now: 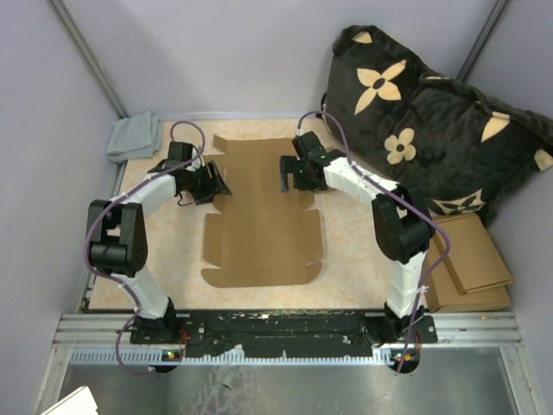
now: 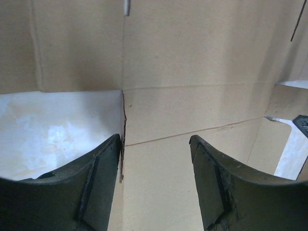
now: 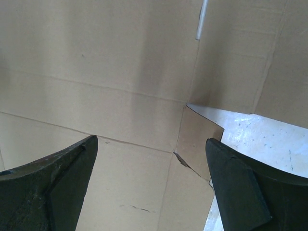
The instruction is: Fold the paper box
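The paper box is a flat brown die-cut cardboard sheet with crease lines and side flaps, lying in the middle of the table. My left gripper is open at the sheet's left edge in its far half. My right gripper is open over the sheet's right side in the far half. In the left wrist view the sheet fills the frame, and my open left gripper straddles its edge slit. In the right wrist view the sheet lies below my open right gripper, beside a small side flap.
A stack of flat brown cardboard pieces lies at the right edge. A black pillow with tan flowers leans at the back right. A grey cloth lies in the back left corner. Walls enclose the table on three sides.
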